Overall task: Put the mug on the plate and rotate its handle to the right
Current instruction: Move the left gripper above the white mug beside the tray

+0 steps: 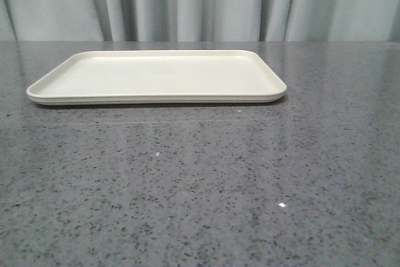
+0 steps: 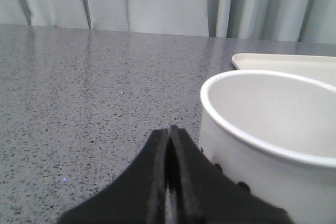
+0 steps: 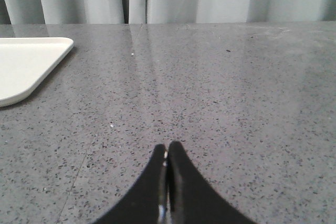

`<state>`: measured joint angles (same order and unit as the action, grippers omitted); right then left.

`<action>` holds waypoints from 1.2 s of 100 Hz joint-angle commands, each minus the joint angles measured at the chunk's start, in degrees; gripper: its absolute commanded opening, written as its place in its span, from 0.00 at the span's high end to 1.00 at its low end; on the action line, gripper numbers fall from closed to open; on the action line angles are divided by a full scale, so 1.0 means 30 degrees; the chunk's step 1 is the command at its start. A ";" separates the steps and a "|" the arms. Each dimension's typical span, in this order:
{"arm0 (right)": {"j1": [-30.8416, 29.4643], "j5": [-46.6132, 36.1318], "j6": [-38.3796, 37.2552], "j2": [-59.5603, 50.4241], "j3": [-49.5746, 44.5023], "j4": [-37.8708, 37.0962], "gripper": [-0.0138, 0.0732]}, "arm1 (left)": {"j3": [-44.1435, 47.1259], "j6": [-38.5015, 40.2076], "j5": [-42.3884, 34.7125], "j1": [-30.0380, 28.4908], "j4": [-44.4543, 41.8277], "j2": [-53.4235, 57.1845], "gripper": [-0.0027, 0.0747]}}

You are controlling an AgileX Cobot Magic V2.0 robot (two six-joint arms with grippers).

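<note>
Not started; flat cream rectangular plate (image 1: 156,76) bare on speckled grey table (image 1: 200,186); white cylindrical mug (image 2: 268,140) off-plate, just beside left gripper (image 2: 169,135), fingers pressed together on nothing; right gripper (image 3: 167,150) likewise closed, empty; handle unseen; grasp, placement, rotation outstanding.

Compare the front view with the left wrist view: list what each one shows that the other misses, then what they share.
Front view only: the whole plate, bare, with no mug or arm in sight. Left wrist view only: the white mug, off the plate, beside the shut left gripper; its handle is not visible. Both: the plate, the grey speckled table and the curtain.
</note>
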<state>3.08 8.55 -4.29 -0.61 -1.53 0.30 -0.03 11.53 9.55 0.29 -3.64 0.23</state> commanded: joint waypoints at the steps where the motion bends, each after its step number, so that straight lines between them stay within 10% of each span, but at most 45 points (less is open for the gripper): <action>1: -0.0155 -0.1554 0.0138 -0.0376 -0.0023 0.0005 0.92 | 0.0197 -0.0049 -0.1708 -0.0020 -0.0042 0.0571 0.99; 120: -0.0155 -0.3421 0.0138 -0.0376 0.0013 -0.0201 0.92 | -0.0317 -0.0049 -0.1838 -0.0020 -0.0042 0.0571 0.99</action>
<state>3.08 4.69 -4.29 -0.61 -1.53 0.30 0.00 11.53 9.46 0.29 -3.64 0.23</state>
